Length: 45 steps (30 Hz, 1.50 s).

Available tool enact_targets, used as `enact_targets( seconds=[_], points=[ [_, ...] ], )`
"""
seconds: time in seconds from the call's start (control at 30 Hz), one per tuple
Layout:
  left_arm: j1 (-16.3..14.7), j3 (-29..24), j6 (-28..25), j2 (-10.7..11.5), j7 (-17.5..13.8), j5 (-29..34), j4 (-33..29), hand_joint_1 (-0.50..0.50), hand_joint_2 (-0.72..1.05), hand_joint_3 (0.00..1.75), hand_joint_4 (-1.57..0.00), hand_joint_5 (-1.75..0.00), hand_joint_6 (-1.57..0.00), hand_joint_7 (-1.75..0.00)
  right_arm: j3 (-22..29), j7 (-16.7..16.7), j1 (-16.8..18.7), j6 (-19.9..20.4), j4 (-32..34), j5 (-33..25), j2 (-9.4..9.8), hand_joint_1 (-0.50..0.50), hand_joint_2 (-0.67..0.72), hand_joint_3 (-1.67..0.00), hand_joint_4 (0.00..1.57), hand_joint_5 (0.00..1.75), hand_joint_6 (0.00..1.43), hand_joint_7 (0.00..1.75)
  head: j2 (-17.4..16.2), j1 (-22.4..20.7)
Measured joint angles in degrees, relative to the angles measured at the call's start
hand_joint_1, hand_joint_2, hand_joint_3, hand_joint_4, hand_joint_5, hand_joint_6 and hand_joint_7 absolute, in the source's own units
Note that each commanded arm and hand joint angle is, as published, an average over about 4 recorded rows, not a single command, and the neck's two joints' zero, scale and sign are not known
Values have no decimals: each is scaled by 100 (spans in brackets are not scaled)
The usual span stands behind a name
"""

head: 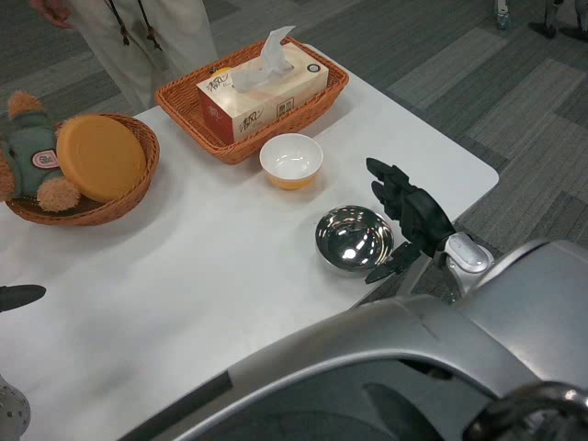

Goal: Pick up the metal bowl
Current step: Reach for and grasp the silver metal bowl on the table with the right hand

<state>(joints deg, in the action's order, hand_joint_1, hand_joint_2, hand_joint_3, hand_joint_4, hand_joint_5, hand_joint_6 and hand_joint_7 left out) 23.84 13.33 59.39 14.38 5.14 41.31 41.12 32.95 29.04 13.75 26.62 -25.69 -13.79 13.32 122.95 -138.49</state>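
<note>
The metal bowl (354, 238) sits upright on the white table (211, 266) near its right front edge, shiny and empty. My right hand (409, 213) is just to the right of the bowl, fingers spread and raised, thumb reaching toward the bowl's near rim; nothing is in it. Whether it touches the rim I cannot tell. Only a dark tip of my left hand (20, 296) shows at the left edge of the picture, resting low by the table.
A small white and orange bowl (291, 160) stands behind the metal bowl. Behind that, a wicker basket (184, 99) holds a tissue box (262, 92). A round basket (138, 197) at the left holds an orange disc and a plush toy. A person (138, 37) stands at the far side.
</note>
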Motion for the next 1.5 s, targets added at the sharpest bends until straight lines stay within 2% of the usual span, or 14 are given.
enact_targets(
  seconds=[0.27,0.4,0.47,0.57,0.9,1.07,1.17,1.3,1.5],
  points=[
    [10,48,0,2,0,10,87,-50,-68,9,0,0,0,0,71,1,137,-55,79,15,11,-42,9,-32,0,0,0,21,-8,57],
    [43,75,0,4,0,16,113,-50,-66,9,0,0,0,0,81,6,-18,-3,-216,101,15,-42,6,-32,0,0,0,21,-1,32],
    [49,78,-1,5,0,19,116,-50,-70,9,0,0,0,0,75,6,-135,56,-429,168,16,-42,3,-32,0,0,0,21,-1,11],
    [50,80,-3,7,0,24,117,-50,-66,9,0,0,0,0,40,-15,-290,172,-766,230,19,-42,3,-32,0,0,0,21,-3,-12],
    [51,68,-5,11,0,26,116,-50,-68,9,0,0,0,0,-71,-339,-644,689,-1408,348,23,-42,3,-32,0,0,0,21,-23,-59],
    [51,66,-5,11,0,29,121,-50,-64,9,0,0,0,0,-77,-407,-698,786,-1523,390,23,-42,3,-32,0,0,0,21,-55,-64],
    [53,66,-5,11,0,30,147,-50,-70,9,0,0,0,0,-73,-417,-700,795,-1568,400,23,-42,3,-32,0,0,0,21,-74,-63],
    [68,67,-5,13,0,34,184,-50,-66,9,0,0,0,0,-60,-420,-701,800,-1613,401,20,-42,3,-32,0,0,0,21,-115,-56],
    [119,73,-6,26,0,36,259,-50,-72,9,0,0,0,0,5,-419,-678,805,-1603,402,10,-42,3,-32,0,0,0,21,-159,-60]
  ],
)
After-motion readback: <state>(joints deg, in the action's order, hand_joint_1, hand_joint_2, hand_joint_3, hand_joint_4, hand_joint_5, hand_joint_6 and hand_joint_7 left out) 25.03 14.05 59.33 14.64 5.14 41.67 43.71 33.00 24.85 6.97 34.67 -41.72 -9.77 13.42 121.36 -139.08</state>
